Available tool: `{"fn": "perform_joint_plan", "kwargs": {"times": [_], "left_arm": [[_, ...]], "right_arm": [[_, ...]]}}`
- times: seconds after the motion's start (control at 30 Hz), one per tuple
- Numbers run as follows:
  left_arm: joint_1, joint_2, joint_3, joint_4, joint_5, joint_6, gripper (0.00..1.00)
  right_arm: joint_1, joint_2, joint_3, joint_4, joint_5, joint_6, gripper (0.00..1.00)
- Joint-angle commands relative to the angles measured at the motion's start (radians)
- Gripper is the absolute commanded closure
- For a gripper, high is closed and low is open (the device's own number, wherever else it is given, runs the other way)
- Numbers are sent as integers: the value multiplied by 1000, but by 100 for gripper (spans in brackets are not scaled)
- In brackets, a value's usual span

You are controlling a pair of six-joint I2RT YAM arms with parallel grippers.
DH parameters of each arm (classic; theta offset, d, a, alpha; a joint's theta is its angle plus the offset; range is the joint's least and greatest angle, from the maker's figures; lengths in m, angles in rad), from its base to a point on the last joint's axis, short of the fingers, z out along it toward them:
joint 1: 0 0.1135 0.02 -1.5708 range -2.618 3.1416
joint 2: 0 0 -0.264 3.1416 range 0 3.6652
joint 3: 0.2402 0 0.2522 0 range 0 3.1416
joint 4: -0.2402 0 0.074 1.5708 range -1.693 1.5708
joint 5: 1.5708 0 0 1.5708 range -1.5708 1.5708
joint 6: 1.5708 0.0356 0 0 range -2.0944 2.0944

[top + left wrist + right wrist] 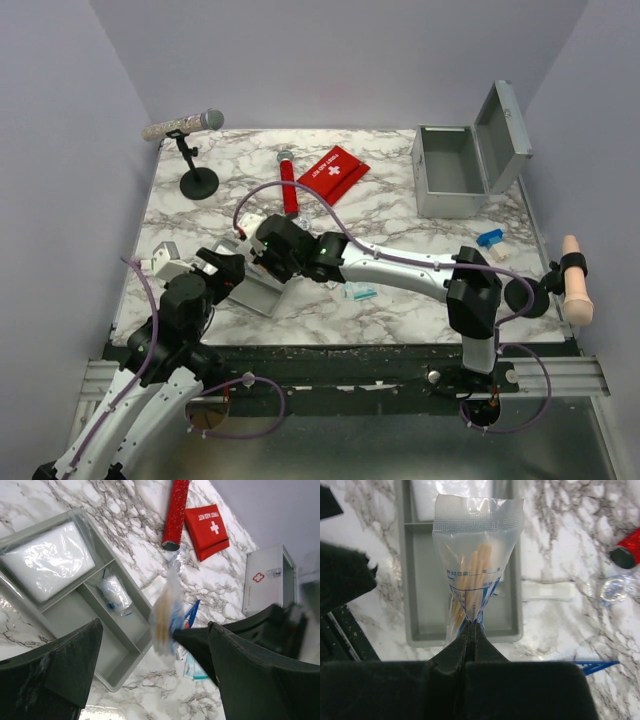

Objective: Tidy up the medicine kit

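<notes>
The medicine kit [452, 172], a grey metal box, stands open at the far right with its lid up; its outside also shows in the left wrist view [262, 580]. My right gripper [472, 625] is shut on the lower end of a clear packet of wooden-stick swabs [475, 555] and holds it above the shallow grey tray [420, 585]. The packet hangs blurred in the left wrist view [167, 612]. My left gripper [155, 680] is open and empty, high above the left edge of the tray [125, 662]. Both grippers [262, 255] crowd together over the tray [255, 298] in the top view.
The tray holds a white gauze pack [47, 562] and a small wrapped packet [115, 592]. A red first aid pouch [335, 172] and a red tube [289, 185] lie at the back. A microphone stand [198, 182] stands back left. A teal packet [360, 293] and blue pieces [490, 238] lie loose.
</notes>
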Motion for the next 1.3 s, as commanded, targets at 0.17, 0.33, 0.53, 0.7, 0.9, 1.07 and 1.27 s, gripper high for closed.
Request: {"fn": "perform_joint_plan", "kwargs": {"times": [0.17,0.33,0.53,0.7,0.9,1.07,1.27], "left_arm": [[4,-142,105,38,-103,110,4],[4,-145,112,16,-118,107,4],[4,-151,111,12,-110,96,4],[4,-191,111,45,-121,119,4],[4,-170,122,23,-126,115,4],[4,-159,117,19,-126,109,4],[4,-145,114,23,-117,104,4]], "right_arm": [[86,75,36,-51,-15,12,99],[92,90,88,-76,-6,40,99],[109,113,110,-113,54,26,99],[118,133,131,-116,46,26,99],[135,194,165,-136,69,26,99],[135,205,165,-145,75,26,99],[135,237,167,-150,80,-3,99]]}}
